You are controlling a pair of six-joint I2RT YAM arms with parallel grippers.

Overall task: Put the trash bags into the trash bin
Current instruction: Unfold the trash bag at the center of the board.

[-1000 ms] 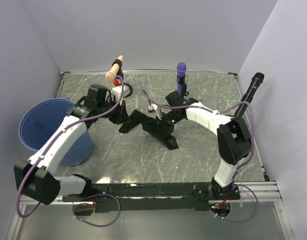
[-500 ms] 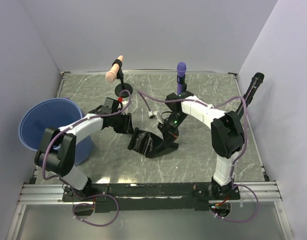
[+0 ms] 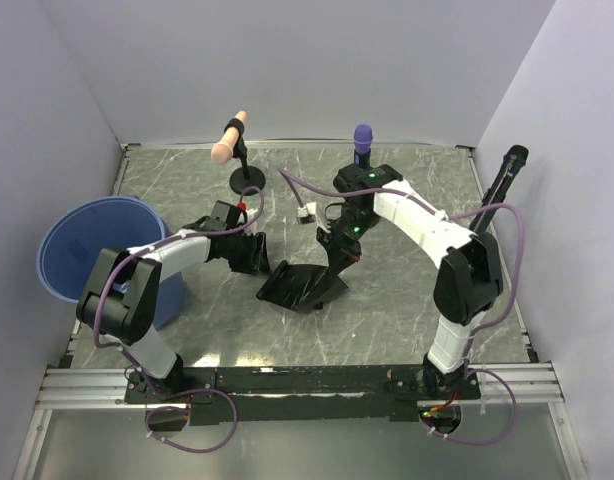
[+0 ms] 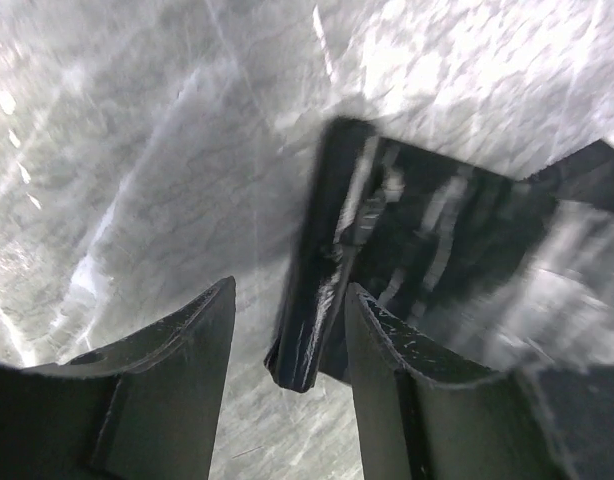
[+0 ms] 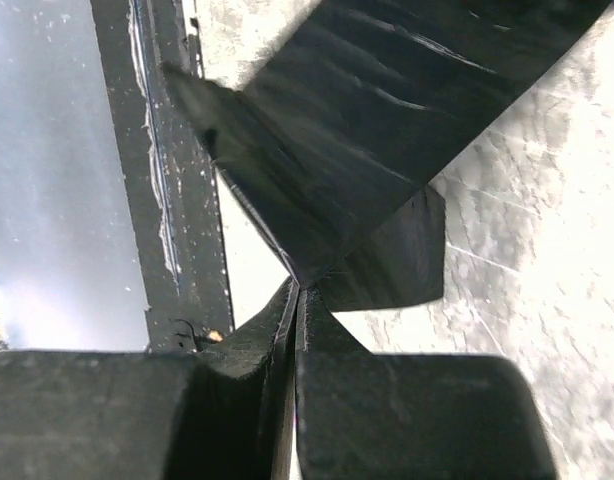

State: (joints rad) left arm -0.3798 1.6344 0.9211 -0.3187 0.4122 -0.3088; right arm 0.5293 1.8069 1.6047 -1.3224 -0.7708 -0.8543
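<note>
One black trash bag (image 3: 302, 285) lies mid-table, its right corner lifted. My right gripper (image 3: 339, 256) is shut on that corner; in the right wrist view the jaws (image 5: 299, 292) meet on the bag's (image 5: 387, 120) tip and the sheet hangs from them. My left gripper (image 3: 255, 255) stands open at the bag's left end. In the left wrist view a folded edge of the bag (image 4: 322, 270) reaches between the spread fingers (image 4: 187, 360) without being pinched. The blue trash bin (image 3: 92, 250) stands at the table's left edge, beside the left arm.
A pink-handled tool (image 3: 230, 140) on a black round stand (image 3: 249, 178) and a purple-headed one (image 3: 362, 140) stand at the back. A black pole (image 3: 509, 165) leans at the right wall. A small white connector (image 3: 309, 212) hangs near the right arm.
My left gripper has opened and let go of the bag, its arm coming down toward the table. My right gripper has shut on the bag's corner and lifted it.
</note>
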